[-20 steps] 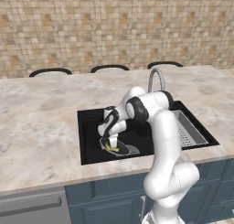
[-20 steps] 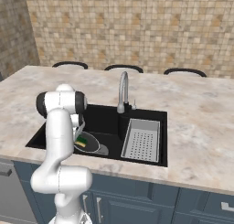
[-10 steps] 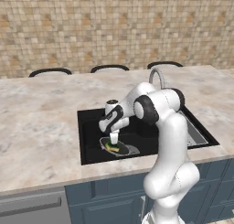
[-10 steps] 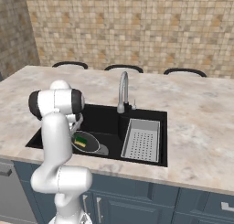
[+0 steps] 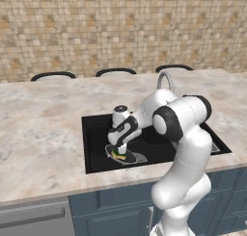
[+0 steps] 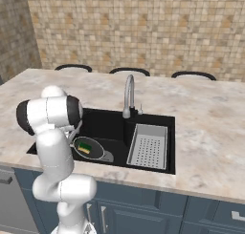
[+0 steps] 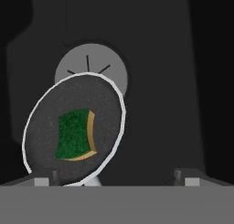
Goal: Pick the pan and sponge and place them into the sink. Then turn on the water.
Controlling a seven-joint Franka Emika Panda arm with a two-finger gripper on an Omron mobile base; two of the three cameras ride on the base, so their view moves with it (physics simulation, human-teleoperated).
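1. You have both objects in place: the pan (image 6: 88, 148) lies tilted in the sink (image 6: 107, 125), and the sponge (image 7: 74, 134) rests green side up inside the pan, a little off its centre.
2. In the hand view the pan's pale rim overlaps the edge of the round grey drain (image 7: 99, 62), so you can take it that the pan sits partly over the drain, not beside it.
3. Your gripper (image 5: 119, 148) hangs just above the pan with its two fingers spread wide and nothing between them; their tips show at the bottom corners of the hand view, well apart from each other.
4. The sponge lies below the gripper, nearer the left fingertip in the hand view than the right one, and neither finger touches it or the pan.
5. What is left for you is the water: no blue stream falls from the faucet (image 6: 128, 95), so by the look of it the tap is not yet on.
6. The faucet stands at the back edge of the sink, behind the grey drainer tray (image 6: 149, 146), well apart from the gripper, so you will likely need to lift clear of the basin first.
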